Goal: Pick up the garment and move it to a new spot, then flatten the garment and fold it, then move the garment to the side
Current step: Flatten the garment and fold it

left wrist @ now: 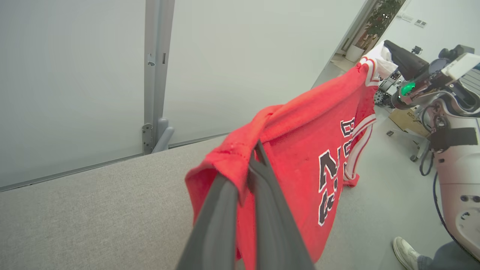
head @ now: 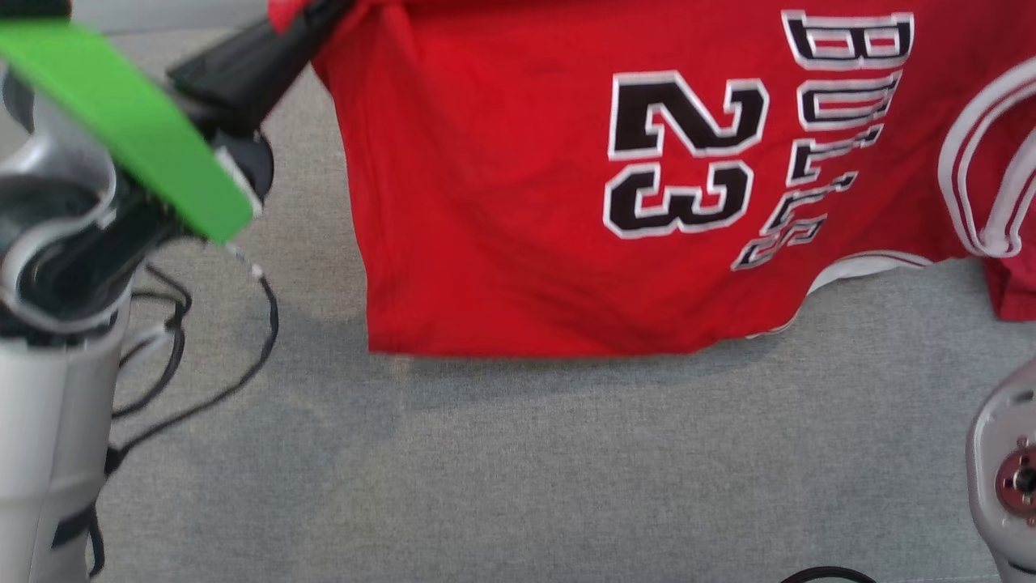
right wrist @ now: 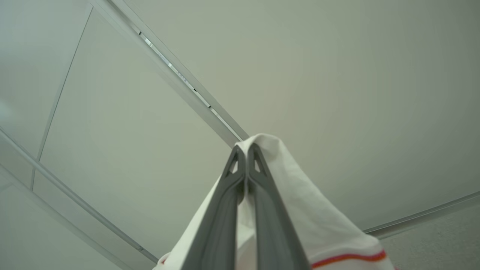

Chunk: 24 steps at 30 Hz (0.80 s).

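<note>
The garment (head: 502,202) is a red sleeveless jersey with a black "23" and white-trimmed armholes. It hangs stretched between my two grippers above the grey surface. My left gripper (head: 312,20) is shut on its red hem corner at the top left of the head view. The left wrist view shows those fingertips (left wrist: 258,150) pinching the bunched red cloth (left wrist: 300,150). My right gripper (right wrist: 245,150) is shut on a white-trimmed part of the garment (right wrist: 300,210). From the left wrist, that gripper (left wrist: 388,56) holds the far, higher end. Whether the lower edge touches the surface I cannot tell.
Grey fabric surface (head: 566,453) spreads below the jersey. Black cables (head: 202,348) loop beside my left arm, which carries a green band (head: 137,129). My right forearm (head: 1004,478) shows at lower right. A person's shoe (left wrist: 407,253) stands near the robot's body. Pale wall panels (left wrist: 75,75) lie behind.
</note>
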{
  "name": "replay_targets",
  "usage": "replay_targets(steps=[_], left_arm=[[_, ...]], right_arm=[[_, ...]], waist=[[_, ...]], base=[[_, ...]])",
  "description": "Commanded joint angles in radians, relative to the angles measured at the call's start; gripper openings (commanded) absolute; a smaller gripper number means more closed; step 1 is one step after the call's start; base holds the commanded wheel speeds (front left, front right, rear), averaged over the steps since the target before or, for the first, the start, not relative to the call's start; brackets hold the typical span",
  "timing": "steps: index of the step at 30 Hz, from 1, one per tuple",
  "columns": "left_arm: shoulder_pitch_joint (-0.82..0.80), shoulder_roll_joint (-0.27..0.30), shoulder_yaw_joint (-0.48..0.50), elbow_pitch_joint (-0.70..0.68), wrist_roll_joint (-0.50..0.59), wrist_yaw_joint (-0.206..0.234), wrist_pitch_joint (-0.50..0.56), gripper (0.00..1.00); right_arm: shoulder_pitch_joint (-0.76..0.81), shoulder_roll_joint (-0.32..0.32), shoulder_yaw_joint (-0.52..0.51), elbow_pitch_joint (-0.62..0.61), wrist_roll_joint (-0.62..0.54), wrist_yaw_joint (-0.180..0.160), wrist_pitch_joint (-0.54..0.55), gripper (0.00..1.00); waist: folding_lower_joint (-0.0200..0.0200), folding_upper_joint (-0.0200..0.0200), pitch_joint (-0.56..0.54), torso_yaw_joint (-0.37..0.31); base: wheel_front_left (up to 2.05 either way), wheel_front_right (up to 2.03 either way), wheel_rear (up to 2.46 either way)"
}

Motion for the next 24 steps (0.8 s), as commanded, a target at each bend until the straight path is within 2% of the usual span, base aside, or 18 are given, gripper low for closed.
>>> replay_targets(steps=[1, 5, 8, 9, 10, 14, 16, 18, 20, 24], left_arm=[[-0.078, -0.015, -0.014, 0.080, 0.036, 0.003, -0.009, 0.00], [-0.348, -0.040, -0.022, 0.339, 0.183, 0.019, -0.095, 0.00], [-0.531, -0.046, 0.002, 0.489, 0.306, 0.057, -0.251, 0.00], [-0.568, -0.052, -0.009, 0.540, 0.344, 0.052, -0.307, 0.00], [-0.568, -0.052, -0.009, 0.540, 0.344, 0.052, -0.307, 0.00], [-0.722, -0.065, -0.022, 0.699, 0.458, 0.033, -0.553, 0.00], [-0.787, -0.064, -0.015, 0.752, 0.485, 0.021, -0.643, 0.00], [-0.804, -0.068, -0.038, 0.802, 0.501, -0.006, -0.700, 0.00], [-0.784, -0.071, -0.083, 0.858, 0.520, -0.031, -0.743, 0.00], [-0.699, -0.071, -0.155, 0.934, 0.506, -0.051, -0.843, 0.00]], right_arm=[[-0.063, 0.014, 0.004, 0.046, -0.054, 0.000, -0.032, 0.00], [-0.304, 0.047, 0.032, 0.185, -0.196, 0.000, -0.183, 0.00], [-0.487, 0.059, 0.061, 0.278, -0.228, 0.000, -0.336, 0.00], [-0.512, 0.063, 0.094, 0.316, -0.224, 0.000, -0.383, 0.00], [-0.512, 0.063, 0.094, 0.316, -0.224, 0.000, -0.383, 0.00], [-0.624, 0.059, 0.224, 0.399, -0.152, 0.000, -0.574, 0.00], [-0.673, 0.059, 0.254, 0.440, -0.078, 0.000, -0.630, 0.00], [-0.675, 0.063, 0.295, 0.466, -0.020, 0.000, -0.654, 0.00], [-0.612, 0.066, 0.339, 0.467, 0.027, 0.000, -0.665, 0.00], [-0.414, 0.038, 0.443, 0.399, 0.086, 0.000, -0.655, 0.00]], waist=[[-0.0002, 0.0000, 0.131, 0.016], [-0.0002, 0.0000, 0.234, -0.014], [-0.0002, 0.0000, 0.333, -0.044], [-0.0002, 0.0000, 0.349, -0.051], [-0.0002, 0.0000, 0.349, -0.051], [-0.0002, 0.0000, 0.380, -0.082], [-0.0002, 0.0000, 0.427, -0.111], [-0.0002, 0.0000, 0.482, -0.130], [-0.0002, 0.0000, 0.505, -0.136], [-0.0002, 0.0000, 0.458, -0.137]], base=[[0.00, 0.00, 0.00], [0.00, 0.00, 0.00], [0.00, 0.00, 0.00], [0.00, 0.00, 0.00], [0.00, 0.00, 0.00], [0.00, 0.00, 0.00], [0.00, 0.00, 0.00], [0.00, 0.00, 0.00], [0.00, 0.00, 0.00], [0.00, 0.00, 0.00]])
